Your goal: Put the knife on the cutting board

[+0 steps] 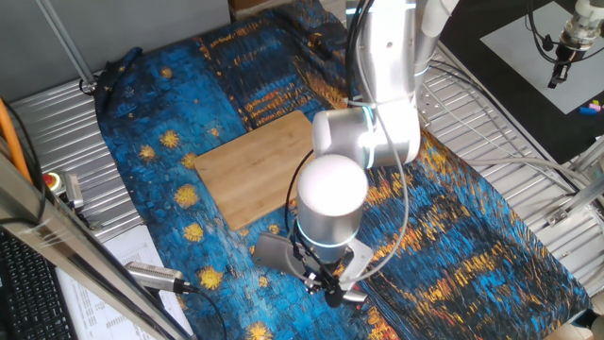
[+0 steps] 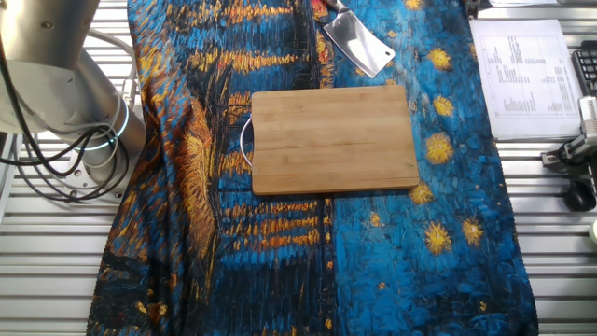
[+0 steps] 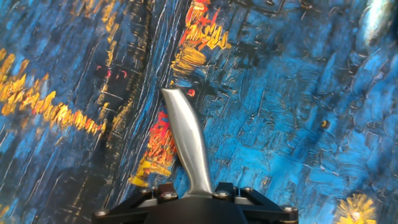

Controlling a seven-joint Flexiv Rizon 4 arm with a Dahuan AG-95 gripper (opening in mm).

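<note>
Closest to the lens, black body of the gripper (image 3: 199, 200) along the bottom edge, with the slim silver handle of the knife (image 3: 185, 140) coming out from its middle and pointing away. Fingers hidden behind handle and body, so cannot tell if closed on it or only standing around it. From the fixed views, broad grey blade flat on the painted blue and yellow cloth (image 2: 438, 233), handle end directly under the hand. Knife just beside one long edge of the cutting board (image 2: 334, 138), near a corner, not on it. Board flat in the middle of the cloth, bare. Printed paper sheets (image 2: 522, 79) well apart, beyond the cloth edge.
</note>
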